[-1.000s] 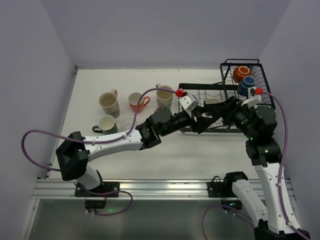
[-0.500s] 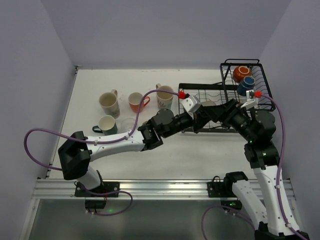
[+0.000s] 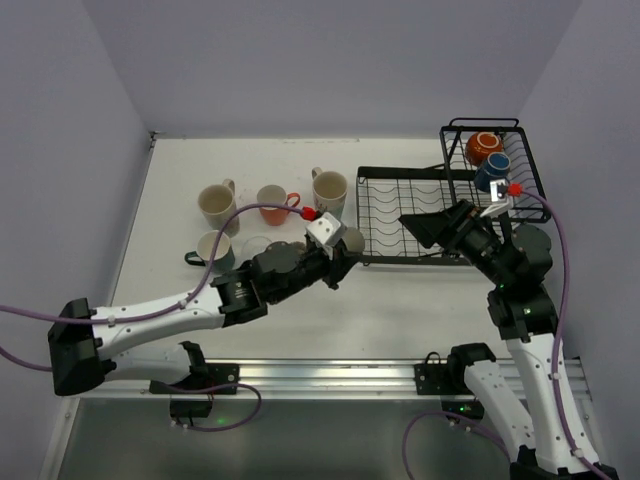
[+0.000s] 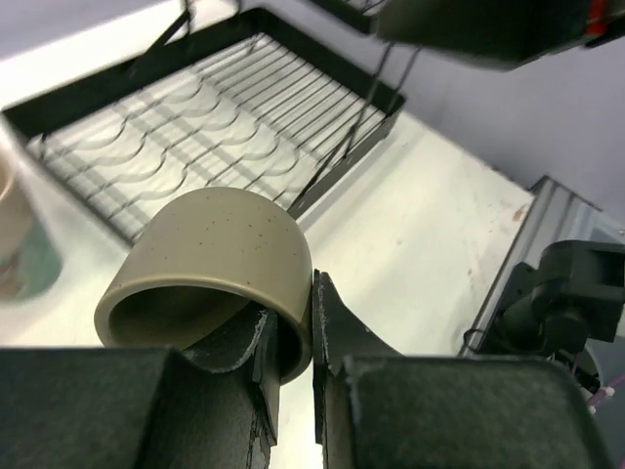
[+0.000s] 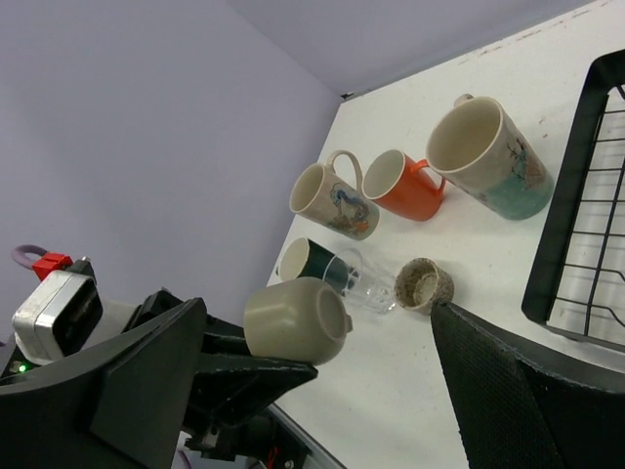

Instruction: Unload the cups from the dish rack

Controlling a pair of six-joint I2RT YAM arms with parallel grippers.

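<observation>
Pinching beige cup (image 4: 210, 259), left jaws

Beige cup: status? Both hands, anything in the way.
Left hand shut on beige cup, off the dish rack. Right hand open, empty, over it. Orange cup, blue cup in raised basket. Clear glass, speckled cup close beside.

White table (image 3: 420, 300): cups left, rack right.
The black dish rack (image 3: 361, 215) sits far right. Left of it stand a tall cream mug (image 3: 329, 192), orange mug (image 3: 272, 202), patterned cream mug (image 3: 216, 205), dark teal cup (image 3: 213, 248), clear glass (image 3: 258, 245) and small speckled cup (image 5: 423, 284).
</observation>
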